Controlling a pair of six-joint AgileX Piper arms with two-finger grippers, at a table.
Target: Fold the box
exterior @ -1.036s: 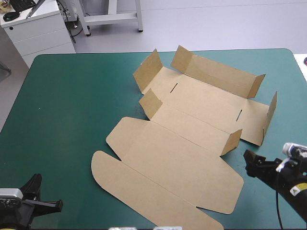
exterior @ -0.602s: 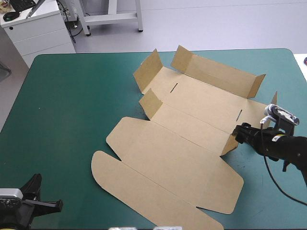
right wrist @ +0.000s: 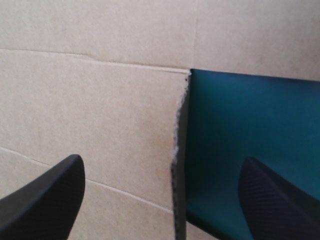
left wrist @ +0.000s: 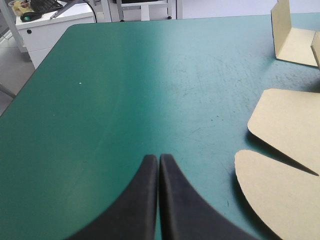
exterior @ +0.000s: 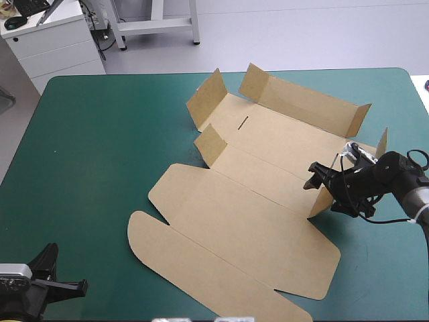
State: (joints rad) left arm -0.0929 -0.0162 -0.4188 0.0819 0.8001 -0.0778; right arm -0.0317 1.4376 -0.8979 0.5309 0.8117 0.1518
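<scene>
Across the teal-green table cover point(exterior: 100, 168), middle to right: flat-cut brown cardboard box point(exterior: 268, 154), some walls raised. Straddles its near-right flap point(exterior: 319, 204) with right black gripper point(exterior: 324, 191), spread wide. Left gripper point(left wrist: 158, 160): pressed together, off the box.

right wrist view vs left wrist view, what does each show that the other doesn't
Only the right wrist view: the right gripper open, the cut edge of a raised flap between its fingers, creased board on one side of it. Only the left wrist view: the left gripper shut over the teal-green cover, two rounded flaps lying flat beside it, an upright wall farther off. Both: the brown box and that cover.
</scene>
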